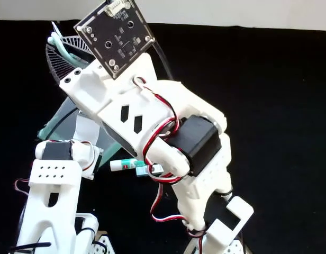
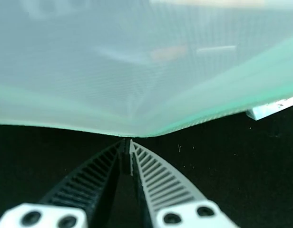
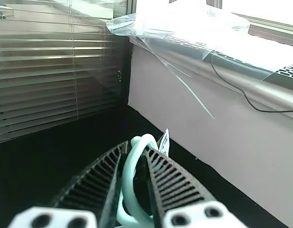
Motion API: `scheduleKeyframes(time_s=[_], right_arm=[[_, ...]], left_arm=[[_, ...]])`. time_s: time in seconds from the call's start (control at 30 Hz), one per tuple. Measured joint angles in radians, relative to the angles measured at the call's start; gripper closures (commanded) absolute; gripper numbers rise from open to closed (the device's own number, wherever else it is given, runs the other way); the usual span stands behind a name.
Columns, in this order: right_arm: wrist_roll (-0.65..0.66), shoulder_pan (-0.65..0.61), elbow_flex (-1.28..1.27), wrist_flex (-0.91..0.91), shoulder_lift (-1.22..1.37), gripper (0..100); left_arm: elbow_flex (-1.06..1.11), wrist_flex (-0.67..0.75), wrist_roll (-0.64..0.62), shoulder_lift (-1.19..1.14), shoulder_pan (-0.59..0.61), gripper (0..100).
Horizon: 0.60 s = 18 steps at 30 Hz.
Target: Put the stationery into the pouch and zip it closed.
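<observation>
While the right arm (image 1: 152, 121) rears up through the middle of the high view, bent and leaning toward the upper left of the frame, the left arm (image 1: 52, 180) stands lower, at the lower left. Both rise over a black worktop (image 1: 279, 106). Left of centre sits the see-through pouch (image 1: 60, 120) with its mint-green edge, largely hidden behind the right arm. Its long axis seems to run from the upper left down toward the left arm. The left jaws are pinched tight on the pouch's edge. The right jaws are closed around a mint loop (image 3: 135, 148), high in the upper left. Just below the pouch, a small white-and-green stick (image 1: 132, 165) lies on the worktop, lengthwise across the frame, white end leftward.
</observation>
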<state>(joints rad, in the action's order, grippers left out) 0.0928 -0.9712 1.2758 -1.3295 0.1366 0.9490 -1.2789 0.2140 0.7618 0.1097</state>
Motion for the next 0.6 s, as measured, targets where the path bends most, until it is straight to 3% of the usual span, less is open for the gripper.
scheduleKeyframes(time_s=[0.17,0.47,0.6], right_arm=[[0.0,-0.002,-0.015,0.0,0.0,98.7],[0.002,-0.052,-0.089,0.026,0.069,98.7],[0.002,-0.094,-0.092,0.029,0.095,98.7]], left_arm=[[0.0,0.0,0.002,0.0,0.057,99],[-0.029,0.0,-0.005,0.18,0.416,99],[-0.061,0.0,-0.005,0.245,0.502,99]])
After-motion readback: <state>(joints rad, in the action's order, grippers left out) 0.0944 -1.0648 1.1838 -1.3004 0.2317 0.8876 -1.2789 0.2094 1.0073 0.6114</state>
